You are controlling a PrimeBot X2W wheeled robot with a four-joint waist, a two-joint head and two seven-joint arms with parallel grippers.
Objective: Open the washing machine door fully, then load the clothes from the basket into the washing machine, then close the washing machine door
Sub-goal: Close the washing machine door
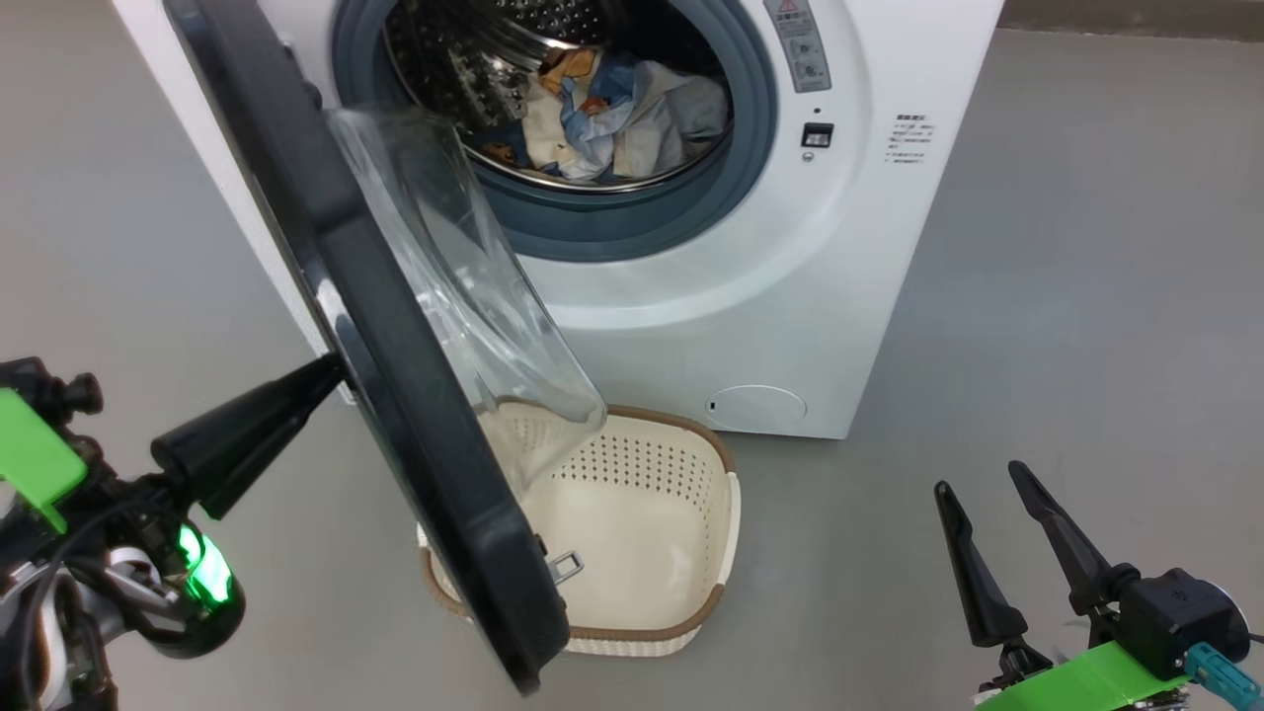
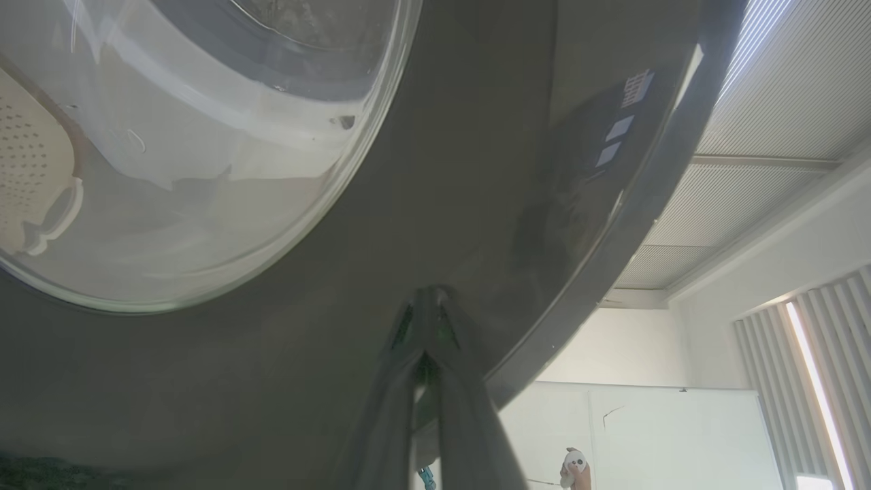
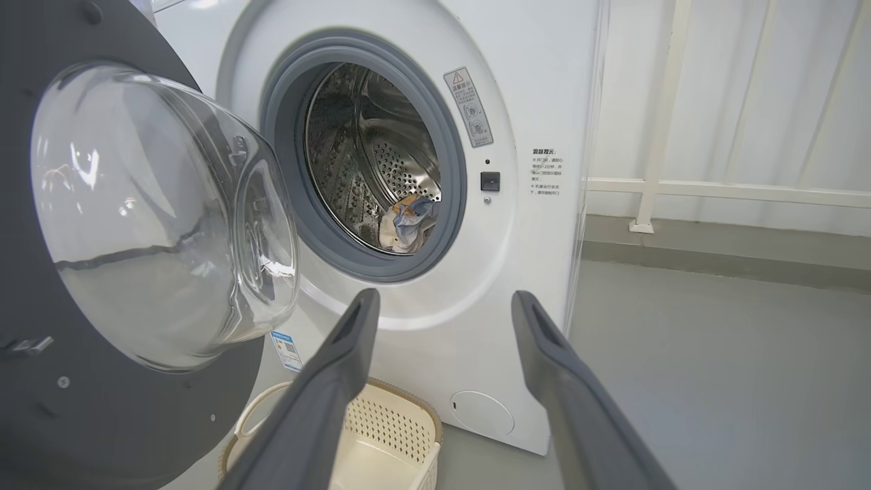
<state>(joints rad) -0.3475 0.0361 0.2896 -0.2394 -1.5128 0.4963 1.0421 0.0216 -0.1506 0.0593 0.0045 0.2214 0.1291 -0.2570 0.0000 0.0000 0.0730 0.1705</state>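
The white washing machine (image 1: pixel 691 296) stands ahead with its black glass-bowled door (image 1: pixel 395 355) swung partway out over the basket (image 1: pixel 642 513). The clothes (image 1: pixel 617 114) lie in the steel drum, light blue and cream, and show again as the clothes (image 3: pixel 407 221) in the right wrist view. The cream basket (image 3: pixel 388 442) holds nothing I can see. My left gripper (image 1: pixel 331 373) is shut, its tips against the door's outer black face (image 2: pixel 381 224); in the left wrist view its closed tips (image 2: pixel 427 299) touch the glossy panel. My right gripper (image 1: pixel 978 479) hangs open at the lower right, apart from everything.
Grey floor (image 1: pixel 1086 296) spreads to the right of the machine. A white railing (image 3: pixel 680 184) and pale wall run behind on the right. A person's hand with a white controller (image 2: pixel 575 466) shows by a whiteboard in the left wrist view.
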